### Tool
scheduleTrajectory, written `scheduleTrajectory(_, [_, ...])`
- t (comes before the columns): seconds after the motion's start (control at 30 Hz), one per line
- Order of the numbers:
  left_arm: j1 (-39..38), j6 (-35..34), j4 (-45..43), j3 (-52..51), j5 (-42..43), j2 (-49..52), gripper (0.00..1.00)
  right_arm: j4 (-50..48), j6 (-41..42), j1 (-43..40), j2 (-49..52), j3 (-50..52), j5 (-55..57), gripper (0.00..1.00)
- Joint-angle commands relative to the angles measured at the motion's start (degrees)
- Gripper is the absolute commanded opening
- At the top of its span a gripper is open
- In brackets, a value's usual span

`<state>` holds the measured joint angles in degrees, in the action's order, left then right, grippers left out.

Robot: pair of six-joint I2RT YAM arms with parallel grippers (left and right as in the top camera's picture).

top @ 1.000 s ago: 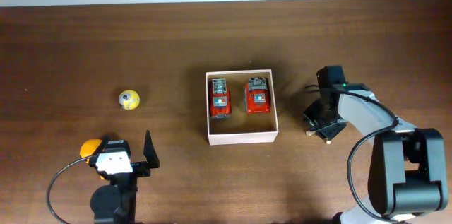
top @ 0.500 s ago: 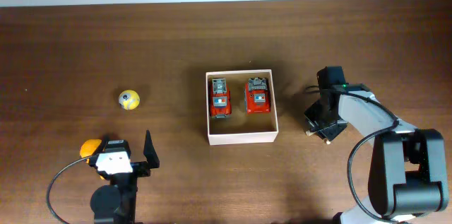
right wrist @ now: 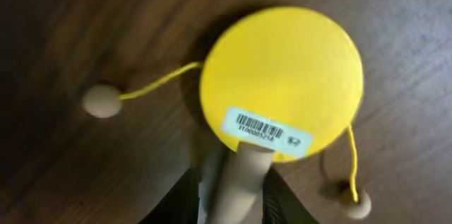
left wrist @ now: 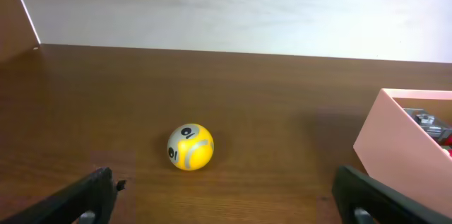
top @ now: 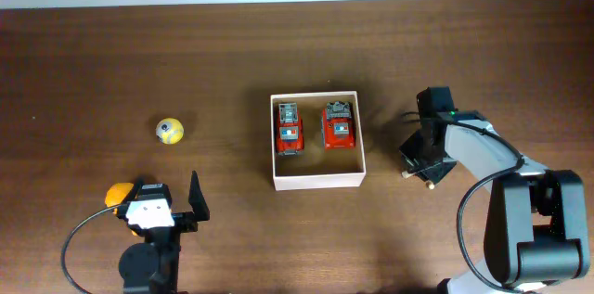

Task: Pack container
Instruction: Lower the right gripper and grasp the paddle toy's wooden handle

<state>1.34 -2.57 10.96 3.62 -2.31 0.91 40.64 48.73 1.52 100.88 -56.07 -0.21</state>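
The container [top: 316,180], a shallow white-walled square box, sits mid-table and holds two red toy cars [top: 290,130] [top: 339,125]. In the left wrist view its wall [left wrist: 397,152] shows at the right. My right gripper [top: 422,158] is just right of the box. It is closing on the wooden handle [right wrist: 239,181] of a yellow disc rattle [right wrist: 282,75] that has beads on strings and lies on the table. My left gripper [left wrist: 229,206] stands wide open near the front left, with nothing between its fingers. A yellow ball [left wrist: 190,147] lies ahead of it.
The yellow ball [top: 169,131] lies on the table's left half, well away from the box. An orange round thing [top: 117,194] sits against the left gripper's outer side. The rattle's beads [right wrist: 102,101] [right wrist: 357,201] lie loose on the wood on either side of the disc.
In the overhead view the right gripper has shifted very slightly over the rattle. The left arm, the ball and the box have not moved.
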Motion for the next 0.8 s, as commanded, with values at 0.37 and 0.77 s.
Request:
scheduleTrajectory(0.37, [-0.2, 1.1, -0.2, -0.5, 0.7, -0.3, 0.99, -3.2, -9.5, -0.4, 1.1, 1.5, 1.6, 0.25])
scheduleTrajectory(0.77, [-0.2, 1.1, -0.2, -0.5, 0.7, -0.3, 0.99, -3.2, -16.4, -0.4, 1.1, 1.5, 1.5, 0.19])
